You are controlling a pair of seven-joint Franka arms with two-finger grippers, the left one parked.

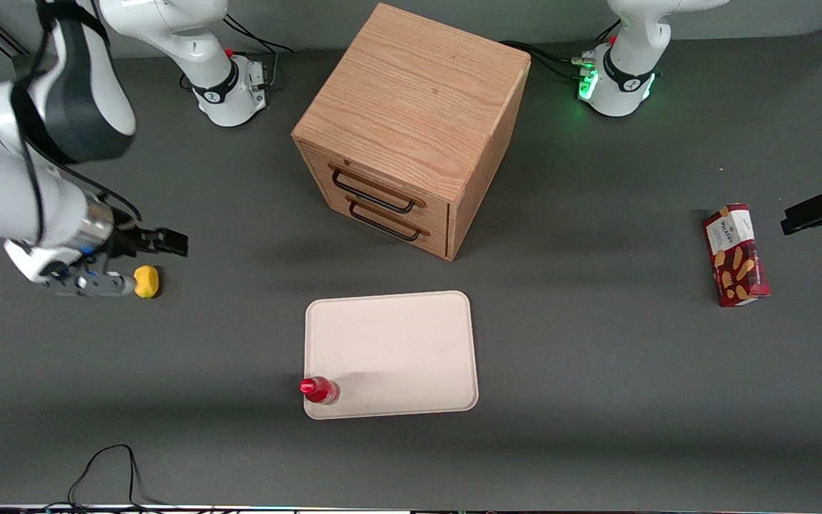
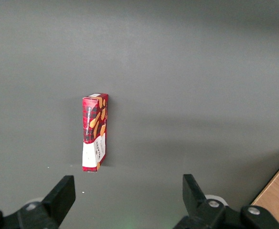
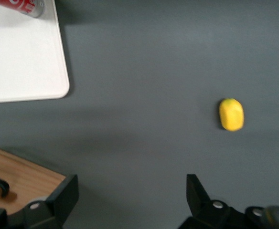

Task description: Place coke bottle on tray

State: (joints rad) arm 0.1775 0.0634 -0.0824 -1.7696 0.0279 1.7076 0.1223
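Note:
The coke bottle, small and red with a red cap, rests on the cream-white tray, at the tray's corner nearest the front camera on the working arm's side. The right wrist view shows part of the bottle on the tray's edge. My right gripper is open and empty above the table toward the working arm's end, well away from the tray and high above a yellow fruit. In its wrist view the gripper has only bare table between its fingers.
A wooden two-drawer cabinet stands farther from the front camera than the tray; its corner shows in the right wrist view. The yellow fruit lies on the table. A red biscuit box lies toward the parked arm's end.

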